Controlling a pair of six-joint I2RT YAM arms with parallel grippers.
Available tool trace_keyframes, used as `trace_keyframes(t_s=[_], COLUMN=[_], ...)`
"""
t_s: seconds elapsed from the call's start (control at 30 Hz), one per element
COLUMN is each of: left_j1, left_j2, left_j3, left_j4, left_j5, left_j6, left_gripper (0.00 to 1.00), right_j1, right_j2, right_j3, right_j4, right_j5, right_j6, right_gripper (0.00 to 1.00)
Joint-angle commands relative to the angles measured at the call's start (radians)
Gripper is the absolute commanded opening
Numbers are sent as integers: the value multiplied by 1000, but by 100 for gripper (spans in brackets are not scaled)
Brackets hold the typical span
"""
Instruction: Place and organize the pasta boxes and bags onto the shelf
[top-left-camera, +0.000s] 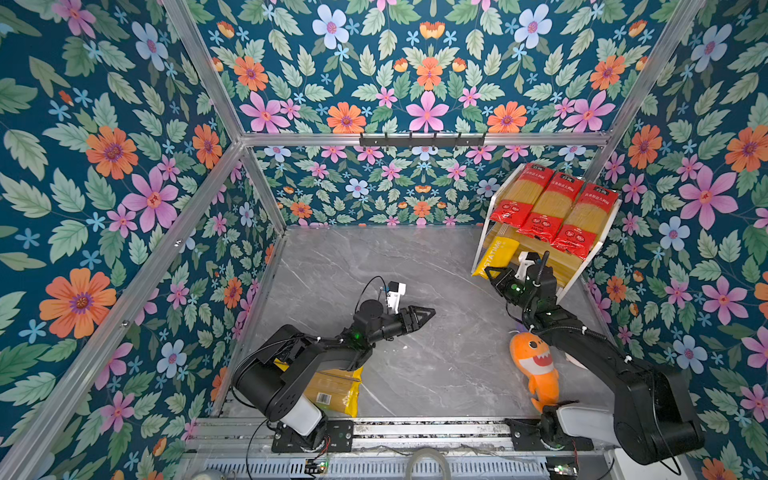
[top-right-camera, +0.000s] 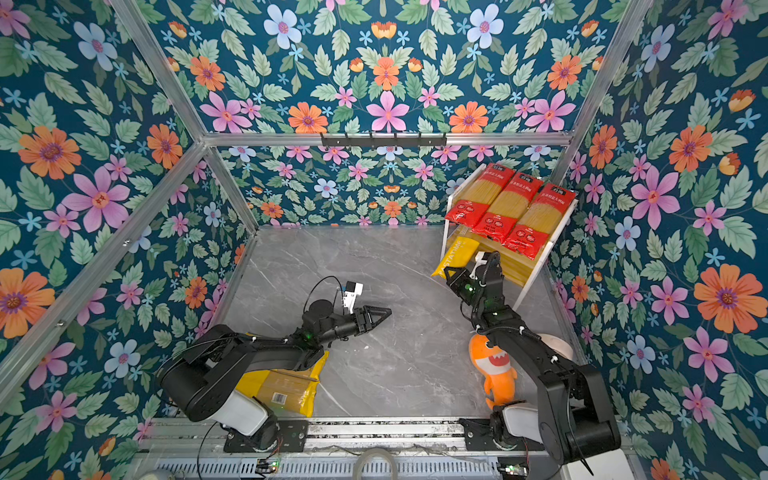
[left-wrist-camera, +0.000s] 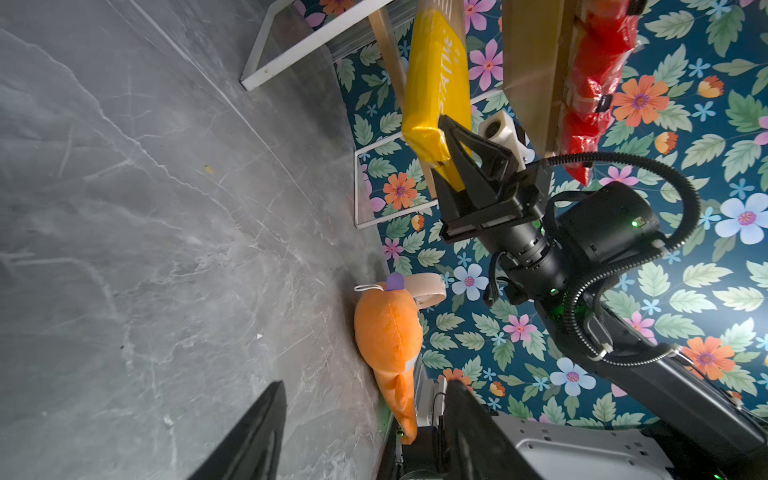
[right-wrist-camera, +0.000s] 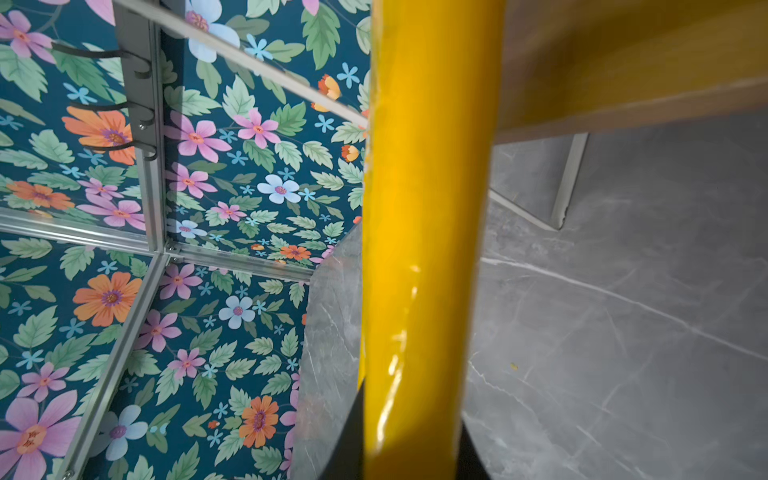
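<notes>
Two high views, two wrist views.
Both top views look steeply down over the grey table (top-left-camera: 415, 257) (nearly the same picture); the left wrist view looks across it at the shelf (left-wrist-camera: 536, 62), the right wrist view hugs a yellow pack (right-wrist-camera: 424, 249).

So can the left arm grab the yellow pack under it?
Probably, but awkwardly: the yellow pack lies partly under the arm's own elbow, near its base; the empty left hand must fold back.
</notes>
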Motion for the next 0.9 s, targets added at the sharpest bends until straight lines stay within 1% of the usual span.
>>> trace_keyframes(t_s=[0.0,0.1,0.23,0.33,0.4,0.53,0.77,0.83,0.87], left_j1=[0,-1,0,-1,-1,-3,-9,-9,-9], left_j2=[10,13,15,19,24,42,81,81,79], left_j3=[6,3,6,6,9,19,26,26,24], left_j4=[3,15,12,11,11,12,37,34,30], left_j5=[-7,-16,-19,-20,-20,-23,-24,-27,-29], left_j6=[20,14,14,15,15,14,2,2,5], left_gripper=[63,63,63,63,63,63,62,62,62], right_j1=[-10,-10,-10,-10,-10,-5,32,47,49], right_j2=[17,27,27,13,-1,-21,-3,-6,-6], right_j3=[7,-1,-16,-45,-73,-146,-229,-236,-235], right_j4=[181,184,195,208,217,278,418,426,424], right_j5=[16,25,22,20,27,46,85,101,102], right_j6=[-34,-33,-23,0,27,86,133,124,112], right_gripper=[19,29,35,47,51,53,53,50,46])
